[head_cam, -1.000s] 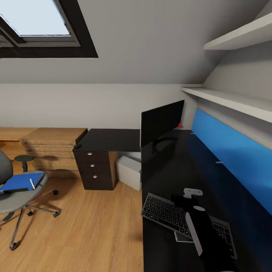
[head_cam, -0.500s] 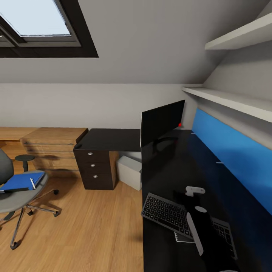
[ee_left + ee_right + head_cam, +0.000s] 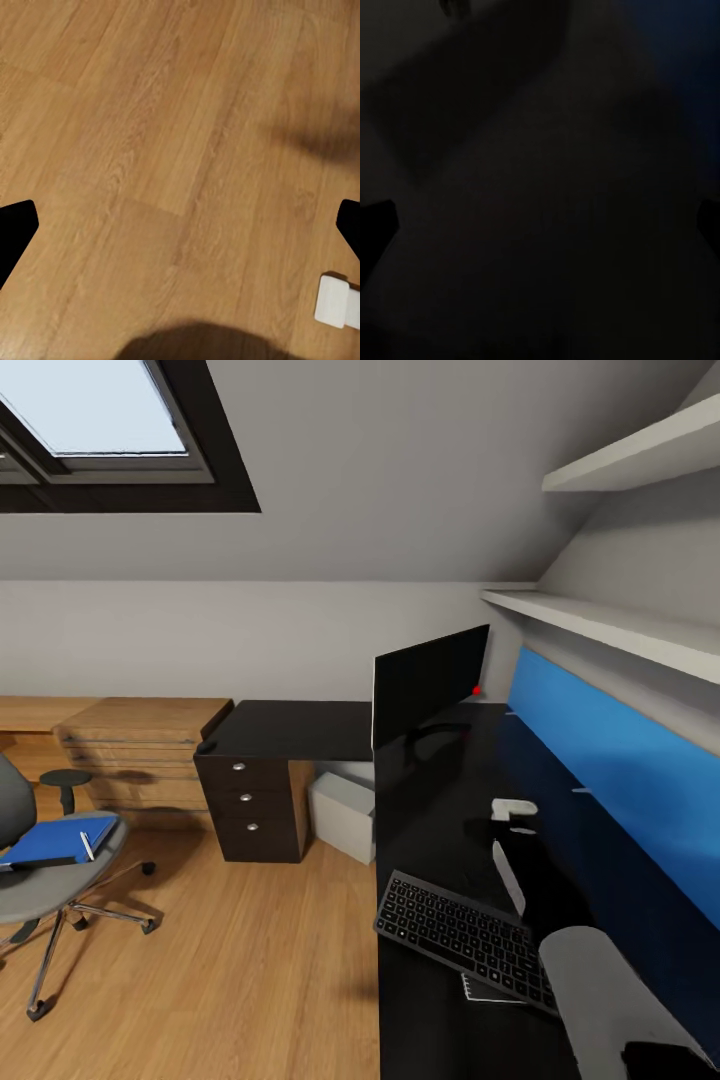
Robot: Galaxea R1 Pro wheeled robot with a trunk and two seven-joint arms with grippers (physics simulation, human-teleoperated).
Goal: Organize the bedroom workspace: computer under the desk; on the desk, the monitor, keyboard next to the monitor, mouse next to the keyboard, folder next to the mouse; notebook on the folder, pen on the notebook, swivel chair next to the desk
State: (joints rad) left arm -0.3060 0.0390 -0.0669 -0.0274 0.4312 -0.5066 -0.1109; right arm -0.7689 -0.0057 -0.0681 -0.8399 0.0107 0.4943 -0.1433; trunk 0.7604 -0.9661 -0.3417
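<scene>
Head view: attic bedroom w/ grey sloped ceiling, dark-framed skylight [image 3: 95, 410] upper left, light wood floor [image 3: 250, 960]. Long black table [image 3: 440, 830] running along right wall under blue wall panel [image 3: 620, 780], two white shelves [image 3: 620, 625] above. Monitor [image 3: 428, 680] upright on table, far end. Keyboard [image 3: 462, 935] flat on table near the front edge, angled. Notebook [image 3: 482, 990] partly tucked under keyboard's near edge, only a corner visible. Computer [image 3: 343, 815] on floor under table, just beside the dark drawer unit [image 3: 250, 810] w/ silver knobs. Wooden drawer chest [image 3: 135, 760] left of that. Swivel chair [image 3: 50, 860] well apart from table, at left edge; folder [image 3: 55, 840] flat on seat, pen [image 3: 86, 846] lying on folder. Right arm [image 3: 590, 970] reaching over table past the keyboard; right end effector [image 3: 512, 810] out beyond it, above tabletop btwn keyboard and monitor, nothing seen in it; apart or together – can't tell.

Left wrist view: wood floor below, small white object [image 3: 339, 301] at frame edge. Left end effector [image 3: 180, 225] fingers spread wide apart, dark tips at both sides, nothing btwn them.

Right wrist view: nearly all dark, black table surface close up; too dim to read finger state.
</scene>
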